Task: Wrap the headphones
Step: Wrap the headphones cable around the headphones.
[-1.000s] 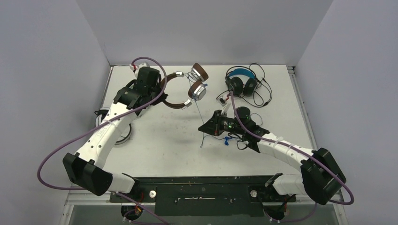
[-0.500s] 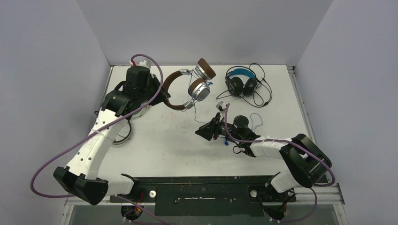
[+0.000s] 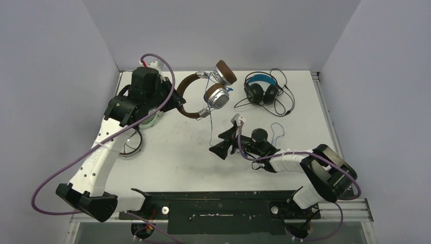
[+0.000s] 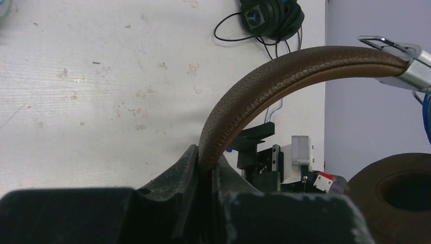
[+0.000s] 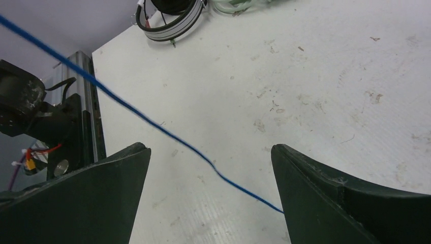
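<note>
The brown headphones (image 3: 190, 114) hang above the back of the table, and my left gripper (image 3: 176, 99) is shut on their leather headband (image 4: 284, 76). Their two cups (image 3: 216, 95) dangle to the right of the band. Their thin blue cord (image 3: 210, 129) drops down to the table. My right gripper (image 3: 215, 143) stands open low over the table, with the blue cord (image 5: 152, 124) running loose between its fingers (image 5: 117, 173). The black headphones with a blue headband (image 3: 262, 89) lie at the back right, cord looped beside them.
A white headset with black stripes (image 5: 170, 23) and a mint green one (image 5: 239, 5) lie at the left, partly hidden under my left arm in the top view. The black rail (image 3: 218, 208) runs along the near edge.
My right gripper has opened and let go of the blue cord, sinking a little lower. My left arm has carried the brown headphones a little farther back.
</note>
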`<state>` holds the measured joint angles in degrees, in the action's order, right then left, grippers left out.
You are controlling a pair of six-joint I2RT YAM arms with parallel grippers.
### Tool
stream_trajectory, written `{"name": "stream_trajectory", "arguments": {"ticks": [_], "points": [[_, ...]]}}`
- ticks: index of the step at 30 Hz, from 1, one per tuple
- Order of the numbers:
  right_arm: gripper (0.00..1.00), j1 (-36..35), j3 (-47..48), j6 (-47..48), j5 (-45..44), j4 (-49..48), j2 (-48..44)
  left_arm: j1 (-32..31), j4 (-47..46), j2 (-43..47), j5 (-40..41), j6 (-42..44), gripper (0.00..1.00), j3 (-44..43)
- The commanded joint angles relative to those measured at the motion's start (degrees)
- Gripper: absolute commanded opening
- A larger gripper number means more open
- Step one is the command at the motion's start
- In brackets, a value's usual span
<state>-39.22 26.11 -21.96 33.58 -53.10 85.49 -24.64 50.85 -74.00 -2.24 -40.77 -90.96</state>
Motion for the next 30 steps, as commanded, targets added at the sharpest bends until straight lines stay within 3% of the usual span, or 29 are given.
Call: {"name": "stream_trajectory", "arguments": {"ticks": [1,6,11,18,24,30], "points": [[0.93,-1.3,0.3,9.6,0.5,-3.0,-0.2,0.3,-2.3,0.8,-3.6,-0.5,0.0,-5.1],[0.94,-1.7,2.4,10.3,-0.4,-4.2,5.2,0.3,-1.3,1.5,-4.5,-0.4,0.0,-6.3],[0.94,-2.0,3.5,11.7,-8.3,-4.1,6.8,0.3,-0.5,1.8,-5.4,-0.1,0.0,-7.2],[0.84,-2.0,4.2,12.3,-11.6,-2.6,9.1,0.3,-0.2,3.2,-7.6,-0.3,0.0,-7.2],[0.37,-1.8,3.2,11.7,-11.0,-3.6,9.1,0.3,0.0,4.0,-8.4,0.0,0.0,-7.6],[0.08,-1.2,1.3,10.2,-10.7,-5.5,8.6,0.3,-1.1,3.7,-12.3,-0.5,0.0,-7.4]]}}
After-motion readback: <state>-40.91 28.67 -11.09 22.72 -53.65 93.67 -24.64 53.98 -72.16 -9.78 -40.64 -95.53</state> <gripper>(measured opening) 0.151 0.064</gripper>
